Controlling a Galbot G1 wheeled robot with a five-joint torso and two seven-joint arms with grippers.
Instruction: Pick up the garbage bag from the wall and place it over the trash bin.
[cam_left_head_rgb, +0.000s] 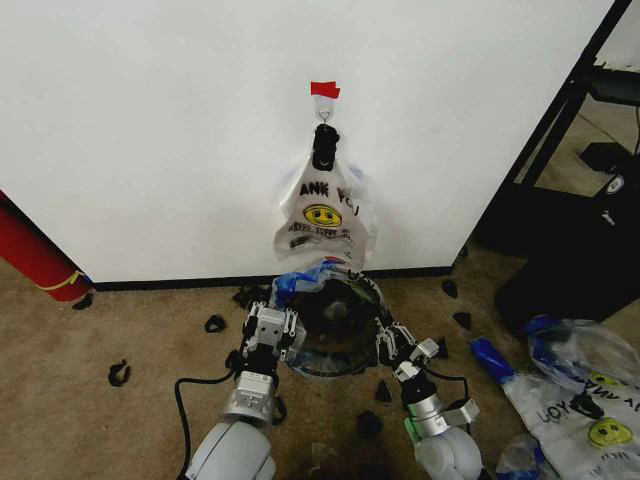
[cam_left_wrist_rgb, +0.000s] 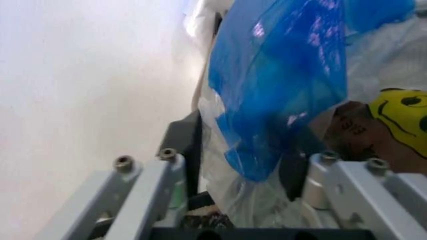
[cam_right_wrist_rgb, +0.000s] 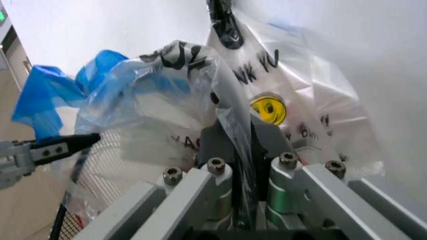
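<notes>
Head view: both claws are working low at the trash bin (cam_left_head_rgb: 335, 335), which is standing on the carpet against the wall (cam_left_head_rgb: 150, 120); left claw (cam_left_head_rgb: 268, 330) is sitting at the bin's left rim, right claw (cam_left_head_rgb: 398, 343) at its right rim, and the garbage bag (cam_left_head_rgb: 312, 277) is draping over the far rim with its blue edge bunching up. The bunch of clipped bags (cam_left_head_rgb: 325, 215) is hanging from the hook right above it, nearly touching. Left wrist view: left claw's fingers (cam_left_wrist_rgb: 143, 187) are standing apart with blue-tinted film (cam_left_wrist_rgb: 280, 90) lying between them, so probably pinching little or nothing; risk is that side slipping off the rim. Right wrist view: right claw (cam_right_wrist_rgb: 243, 172) is clamping narrow on a fold of the bag, with the printed bunch (cam_right_wrist_rgb: 273, 100) hanging just behind. Risks: stretching unevenly and tearing the thin film, snagging the hanging bunch, or tipping the light bin.
</notes>
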